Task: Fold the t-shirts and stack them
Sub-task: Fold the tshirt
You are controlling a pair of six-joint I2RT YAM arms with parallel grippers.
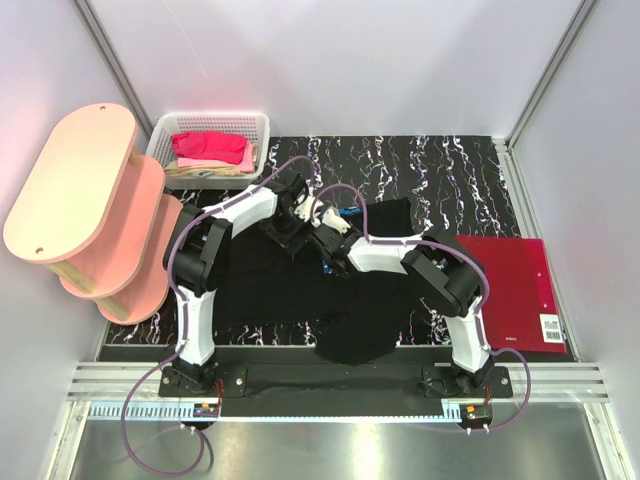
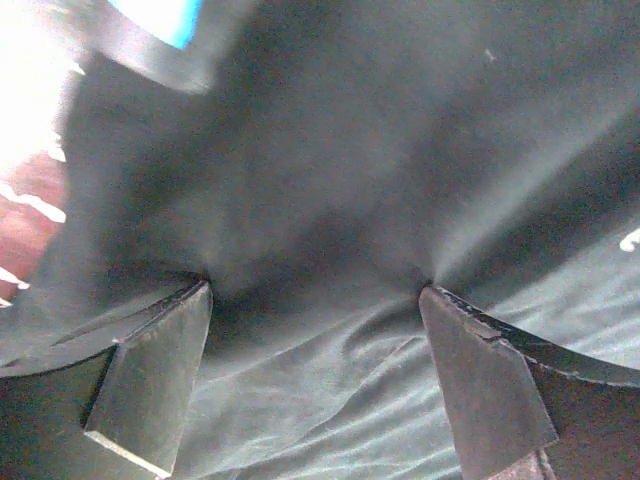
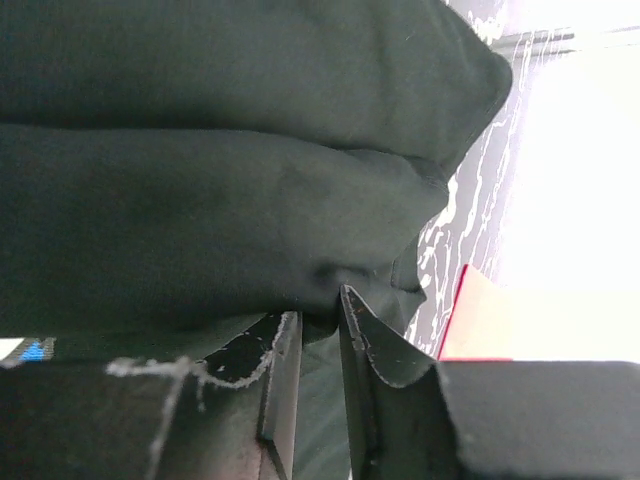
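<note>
shirt: we find the black t-shirt [image 1: 360, 335] rumpled in the middle of the marbled surface [image 1: 450, 170], stretched mostly left to right, one lobe at the near edge; neck end we cannot tell | right gripper [image 3: 320, 303]: nearly closed, nipping a fold of it | left gripper [image 2: 315, 290]: spread wide, tips pressing the shirt

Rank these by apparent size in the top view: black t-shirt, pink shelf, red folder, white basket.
1. black t-shirt and pink shelf: close, and the shirt's edges blend into the dark table, so unranked.
2. red folder.
3. white basket.
</note>
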